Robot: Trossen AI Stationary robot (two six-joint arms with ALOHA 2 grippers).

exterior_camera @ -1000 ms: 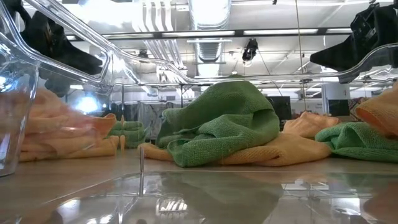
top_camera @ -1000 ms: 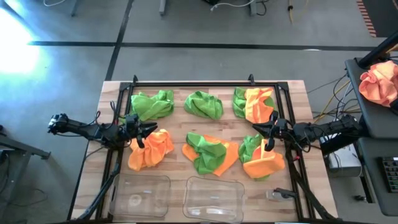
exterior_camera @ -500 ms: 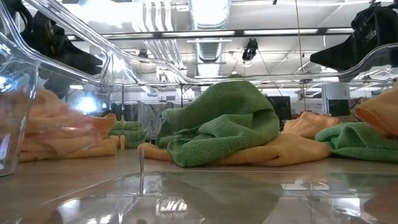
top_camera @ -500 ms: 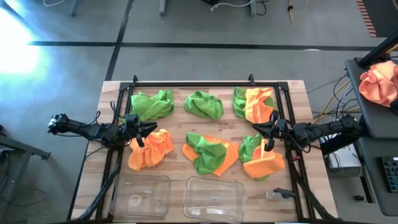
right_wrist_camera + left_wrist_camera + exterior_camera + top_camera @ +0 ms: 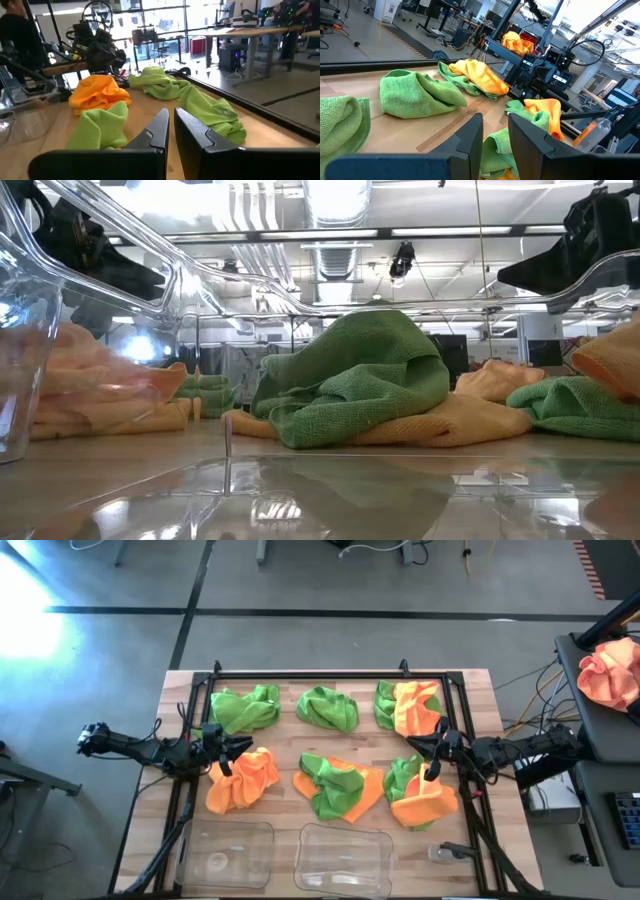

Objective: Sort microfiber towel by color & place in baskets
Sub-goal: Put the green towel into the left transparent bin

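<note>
Several fuzzy towels lie crumpled on the wooden table. Along the far row are a green one [image 5: 245,708], a green one [image 5: 328,708] and a green-and-orange heap [image 5: 408,706]. Nearer are an orange one [image 5: 242,780], a green-on-orange heap [image 5: 337,790] and another green-and-orange heap [image 5: 420,795]. Two clear baskets [image 5: 225,853] [image 5: 343,860] stand empty at the near edge. My left gripper [image 5: 240,746] hovers beside the orange towel, its fingers a little apart and empty [image 5: 495,132]. My right gripper [image 5: 420,747] hovers over the right heaps, shut and empty [image 5: 172,122].
A black frame [image 5: 310,673] borders the table along its far and side edges. A paler peach cloth bundle [image 5: 610,675] lies on a stand off the table's right. Bare wood shows between the two towel rows. A basket's clear wall [image 5: 20,380] fills the low view's foreground.
</note>
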